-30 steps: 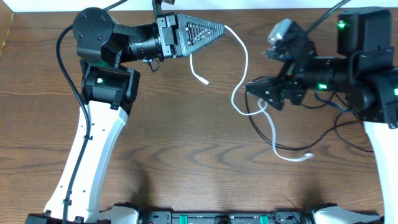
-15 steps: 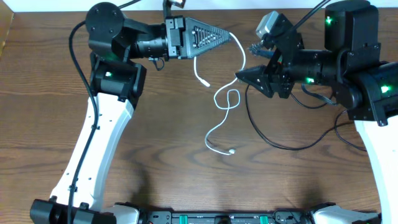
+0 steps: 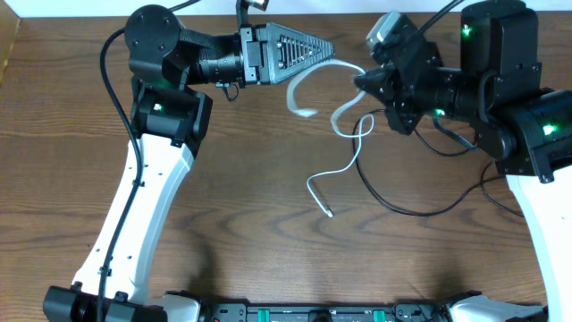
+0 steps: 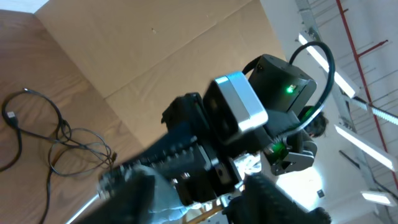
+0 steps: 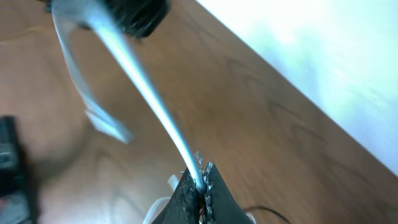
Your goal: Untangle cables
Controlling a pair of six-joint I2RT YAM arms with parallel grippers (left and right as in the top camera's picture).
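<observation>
A white cable [image 3: 356, 154] curves between my two grippers near the table's back edge. From there it hangs in a loop down to a plug end [image 3: 330, 213] on the wood. My right gripper [image 3: 360, 80] is shut on this white cable [image 5: 143, 87], which runs slack out of its tips [image 5: 200, 183] past the left gripper. My left gripper [image 3: 329, 46] has its fingers [image 4: 273, 199] apart, and the cable lies blurred by the left one. A thin black cable [image 3: 398, 211] loops on the table under the right arm and also shows in the left wrist view [image 4: 59, 121].
The two arms nearly meet tip to tip at the back of the wooden table [image 3: 223, 197]. The right arm's thicker black lead [image 3: 500, 192] curls at the right edge. A cardboard wall [image 4: 155, 50] stands behind the table.
My right gripper rose toward the left gripper and closed on the white cable. The left jaws have opened. The cable's hanging loop swung and its plug end shifted left.
</observation>
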